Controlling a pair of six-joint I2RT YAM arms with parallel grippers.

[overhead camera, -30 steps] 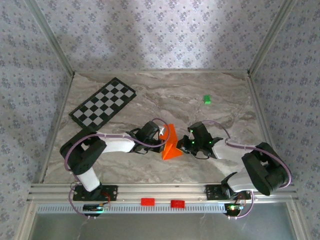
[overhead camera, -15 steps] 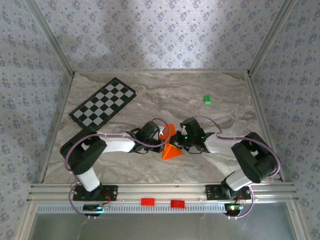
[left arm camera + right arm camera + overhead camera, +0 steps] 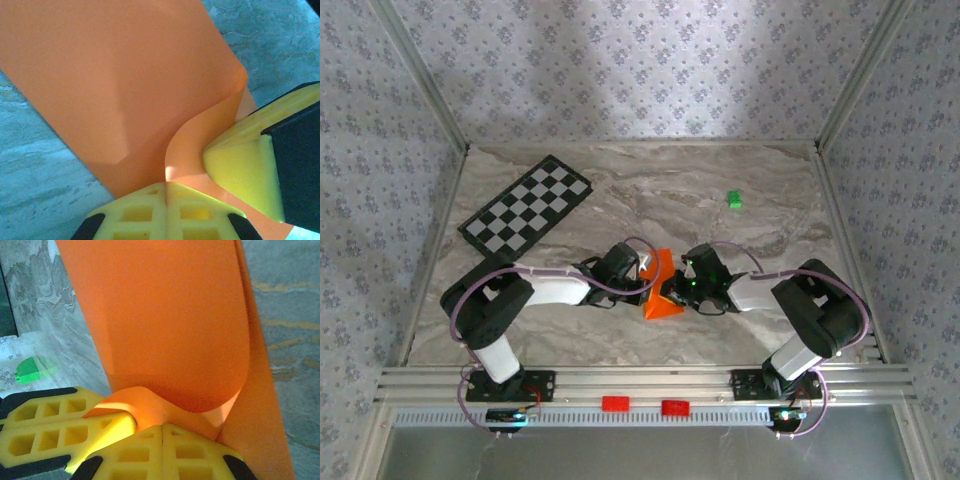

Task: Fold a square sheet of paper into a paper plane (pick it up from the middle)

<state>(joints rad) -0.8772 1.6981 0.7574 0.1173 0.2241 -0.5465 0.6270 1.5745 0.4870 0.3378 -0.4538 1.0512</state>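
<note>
The square sheet of paper (image 3: 663, 288) is bright orange and bent into a loose wedge between both grippers at the table's middle front; it does not have the look of a paper plane. My left gripper (image 3: 643, 276) is shut, and the left wrist view has the sheet (image 3: 125, 75) running into the seam of its jaws (image 3: 166, 186). From the right, my right gripper (image 3: 683, 286) is shut and its tip (image 3: 207, 150) pushes against the curled flap. In the right wrist view its closed jaws (image 3: 163, 431) sit under the curl of the paper (image 3: 165, 320), beside the left gripper's fingers (image 3: 60, 432).
A black-and-white checkered board (image 3: 527, 205) lies at the back left. One tiny green block (image 3: 734, 199) sits at the back right, also seen as a green block (image 3: 30, 371) in the right wrist view. Patterned walls close the table on three sides.
My right gripper has moved left, from the sheet's right edge to further in over it. The sheet now stands narrower and more bent. The left arm has stayed put.
</note>
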